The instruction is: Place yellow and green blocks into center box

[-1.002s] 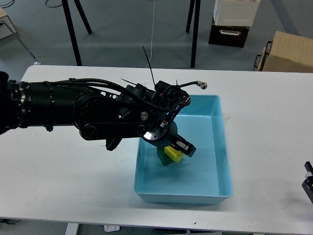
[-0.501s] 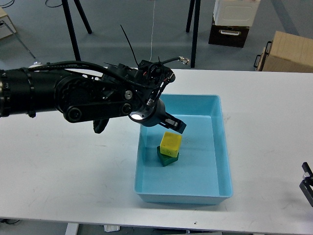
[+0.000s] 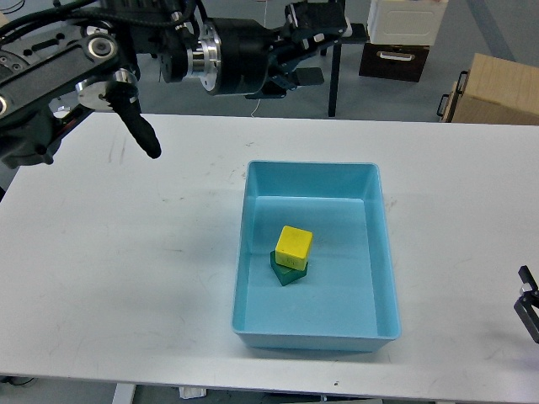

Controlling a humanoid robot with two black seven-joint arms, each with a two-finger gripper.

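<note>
A yellow block (image 3: pixel 294 244) rests on top of a green block (image 3: pixel 288 273) inside the light blue box (image 3: pixel 386 252) at the table's middle. My left gripper (image 3: pixel 308 49) is lifted high above the table's far edge, well up and back from the box. Its fingers stand apart and hold nothing. Only a small dark part of my right gripper (image 3: pixel 529 305) shows at the right edge, low over the table. Its fingers cannot be made out.
The white table (image 3: pixel 126 269) spreads to the left and right of the box. Behind the table, on the floor, are a cardboard box (image 3: pixel 497 88), a white and dark case (image 3: pixel 402 38) and black stand legs (image 3: pixel 335 80).
My left gripper has left the yellow block on the green one, risen out of the box and swung up and back past the table's far edge. The blocks stay stacked in the box.
</note>
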